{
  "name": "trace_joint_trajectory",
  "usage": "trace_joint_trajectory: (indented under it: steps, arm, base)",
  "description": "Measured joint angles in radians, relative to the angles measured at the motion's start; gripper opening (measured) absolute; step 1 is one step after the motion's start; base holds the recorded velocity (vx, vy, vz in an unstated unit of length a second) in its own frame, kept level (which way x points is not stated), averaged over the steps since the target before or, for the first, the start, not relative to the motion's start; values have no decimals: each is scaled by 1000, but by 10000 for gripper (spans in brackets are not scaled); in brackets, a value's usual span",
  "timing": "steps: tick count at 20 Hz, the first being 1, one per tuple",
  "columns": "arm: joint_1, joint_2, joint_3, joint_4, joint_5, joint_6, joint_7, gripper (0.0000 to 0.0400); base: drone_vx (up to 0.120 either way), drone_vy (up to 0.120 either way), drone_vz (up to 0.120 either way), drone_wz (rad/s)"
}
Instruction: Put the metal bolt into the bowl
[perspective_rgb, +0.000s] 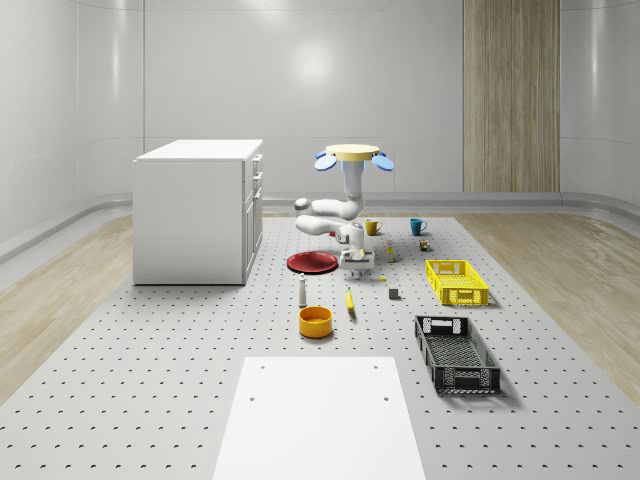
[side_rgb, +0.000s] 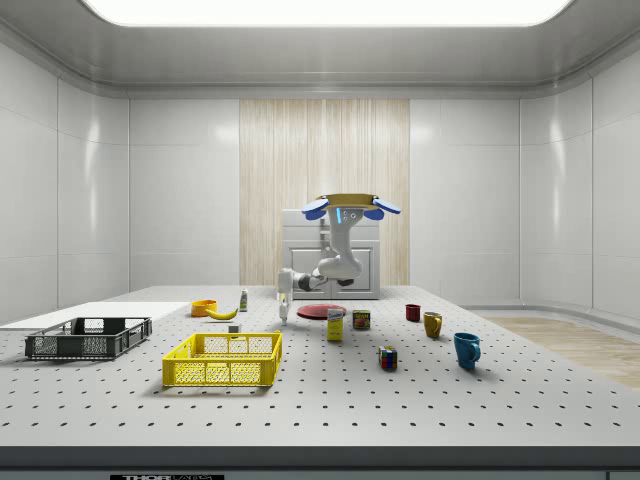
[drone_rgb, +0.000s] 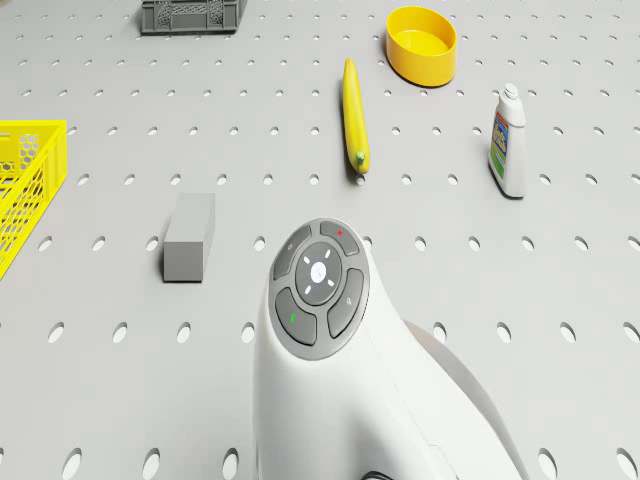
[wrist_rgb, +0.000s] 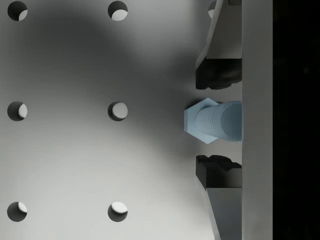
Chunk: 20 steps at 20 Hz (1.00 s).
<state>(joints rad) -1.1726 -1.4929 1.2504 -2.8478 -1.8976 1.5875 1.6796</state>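
Pincer (wrist_rgb: 220, 121) spread wide, metal bolt (wrist_rgb: 212, 121) standing between its fingertips, untouched.

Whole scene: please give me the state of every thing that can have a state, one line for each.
Drone: hovering above the table, near the red plate.
Gripper: open, low over the table, fingers on either side of the bolt without touching it.
Metal bolt: standing upright on the table, not gripped.
Orange bowl: upright, empty.
Banana: lying flat.
White bottle: standing upright.
Yellow crate: empty.
Black crate: empty.
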Motion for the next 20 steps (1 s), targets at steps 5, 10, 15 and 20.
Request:
trace_joint_trajectory:
  steps: [5, 10, 15, 20]
  arm:
    - [-1, -2, -3, 1, -4, 2, 2, 139]
    - [2, -2, 31, -8, 26, -12, 4, 139]
    - [5, -2, 68, -16, 61, -24, 2, 139]
    - [5, -5, 82, -18, 75, -26, 0, 139]
  base:
    - [0, 0, 0, 0]
    - [0, 0, 8, 0]
    - [32, -48, 120, 0]
    - [112, -112, 120, 0]
